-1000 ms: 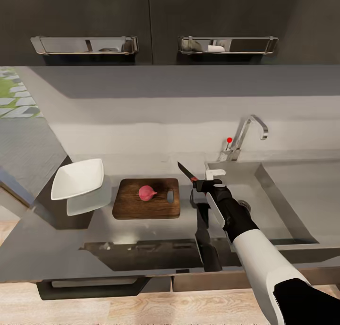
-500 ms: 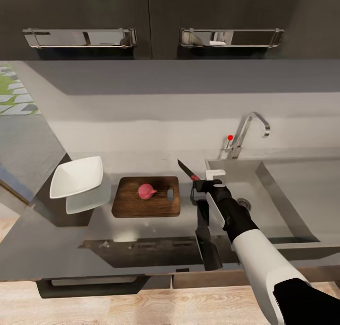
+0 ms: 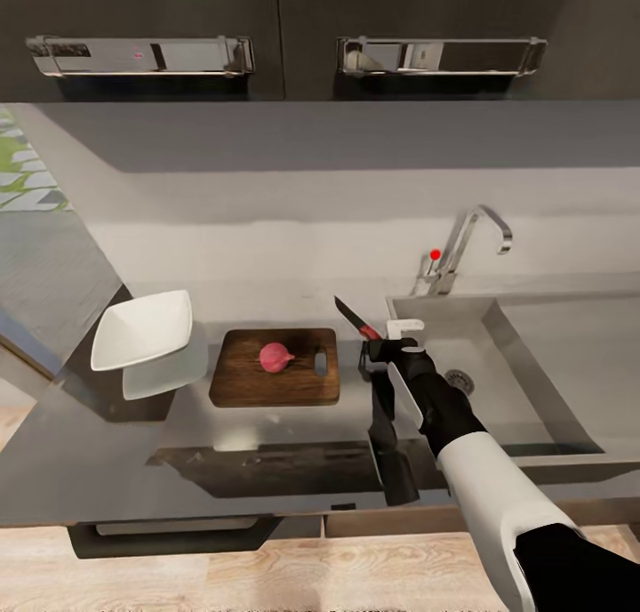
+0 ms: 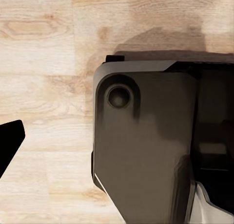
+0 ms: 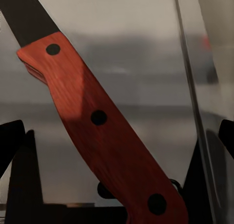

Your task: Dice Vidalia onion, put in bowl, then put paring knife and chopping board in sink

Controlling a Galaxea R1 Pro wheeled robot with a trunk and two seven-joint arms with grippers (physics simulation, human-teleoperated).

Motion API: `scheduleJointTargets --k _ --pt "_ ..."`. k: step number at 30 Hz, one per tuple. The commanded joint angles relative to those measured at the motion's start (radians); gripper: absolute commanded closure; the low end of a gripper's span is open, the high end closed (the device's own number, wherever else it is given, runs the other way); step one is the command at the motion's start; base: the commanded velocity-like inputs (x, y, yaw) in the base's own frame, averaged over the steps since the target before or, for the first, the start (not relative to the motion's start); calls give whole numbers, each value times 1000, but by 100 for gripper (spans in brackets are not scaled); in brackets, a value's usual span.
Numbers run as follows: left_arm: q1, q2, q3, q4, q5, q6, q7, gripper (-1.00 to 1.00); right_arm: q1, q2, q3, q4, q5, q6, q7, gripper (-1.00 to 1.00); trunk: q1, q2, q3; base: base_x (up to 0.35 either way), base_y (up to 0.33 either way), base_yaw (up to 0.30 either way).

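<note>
The pinkish-red Vidalia onion (image 3: 276, 357) lies whole on the dark-brown chopping board (image 3: 244, 382), in the middle of the grey countertop (image 3: 107, 452). To the board's right, my right gripper (image 3: 372, 344) is open over the paring knife (image 3: 354, 319), which lies on the counter with its dark blade pointing up and to the left. The right wrist view has the knife's red riveted handle (image 5: 92, 112) running between the fingers (image 5: 10, 142). The white bowl (image 3: 142, 329) sits left of the board. The steel sink (image 3: 520, 390) lies to the right of my gripper.
A chrome tap (image 3: 467, 238) with a red knob (image 3: 435, 254) stands behind the sink. Dark wall cabinets with bar handles (image 3: 142, 54) hang above. The left wrist view looks down on wooden floor (image 4: 44, 48) and a dark robot part (image 4: 141, 146), with one black fingertip (image 4: 7, 142) at the picture's edge.
The whole picture has shifted slightly, so the camera has moved. My right arm is still over the knife in the same spot beside the board; onion, board and bowl stay put.
</note>
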Motion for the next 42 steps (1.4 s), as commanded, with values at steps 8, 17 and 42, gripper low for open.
scheduleJointTargets --k 8,17,42 --pt "-1 1 -8 0 10 -3 8 -100 -1 -1 3 -1 -10 4 -9 -100 0 -2 -11 11 -22 0" --pt "-1 1 -8 0 10 -3 7 -100 -1 -1 3 -1 -10 4 -9 -100 0 -2 -22 11 -20 0" --pt "-1 1 -8 0 10 -3 7 -100 -1 1 3 -1 -10 4 -9 100 0 -2 -19 0 0 0"
